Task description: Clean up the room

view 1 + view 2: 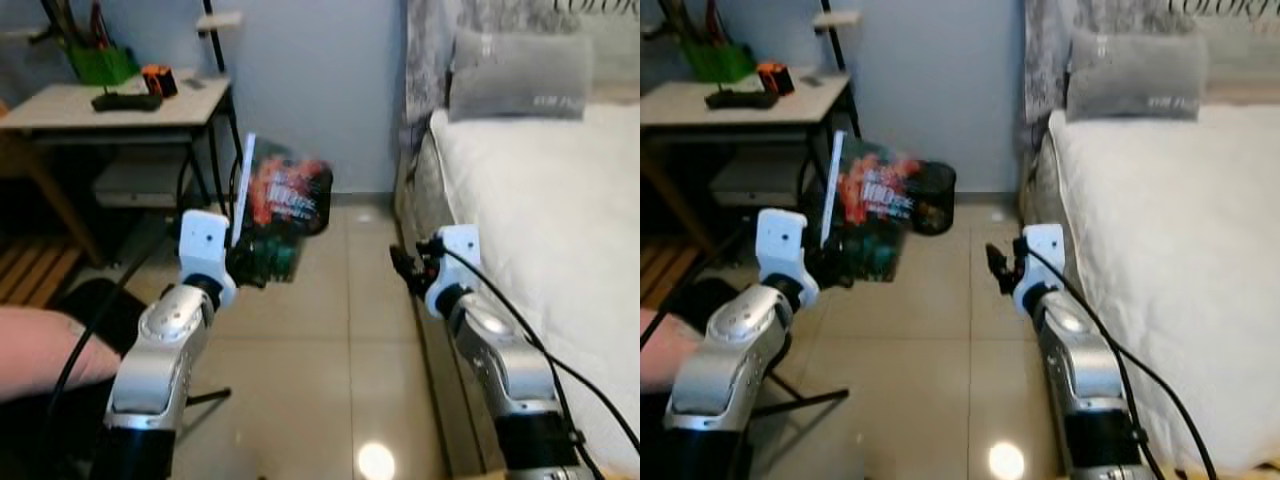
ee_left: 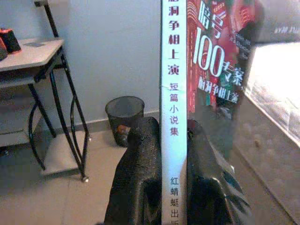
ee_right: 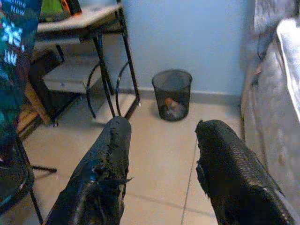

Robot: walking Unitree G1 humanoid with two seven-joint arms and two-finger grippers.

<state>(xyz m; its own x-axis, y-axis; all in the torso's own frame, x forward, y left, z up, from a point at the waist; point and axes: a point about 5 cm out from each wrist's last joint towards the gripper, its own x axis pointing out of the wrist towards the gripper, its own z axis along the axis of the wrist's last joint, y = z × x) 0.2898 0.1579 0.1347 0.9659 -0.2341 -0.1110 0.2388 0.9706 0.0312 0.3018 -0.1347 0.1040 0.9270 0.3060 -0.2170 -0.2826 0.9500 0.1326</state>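
My left gripper [image 1: 252, 262] is shut on a book [image 1: 283, 198] with a white spine [image 2: 173, 93] and a red and dark cover, held upright above the tiled floor in front of me. The left wrist view has both black fingers [image 2: 140, 183] pressed against the spine. My right gripper [image 1: 405, 266] hangs open beside the bed, its two fingers [image 3: 105, 173] apart with nothing between them. A black mesh wastebasket [image 3: 172, 94] stands on the floor against the blue wall, partly hidden behind the book in the eye views.
A white desk [image 1: 110, 105] on black legs stands at the left, carrying a green pen holder [image 1: 100, 62] and an orange-black object [image 1: 158, 80]. A bed [image 1: 560, 220] with a grey pillow [image 1: 515, 75] lies along the right. Tiled floor [image 1: 330, 340] lies between them.
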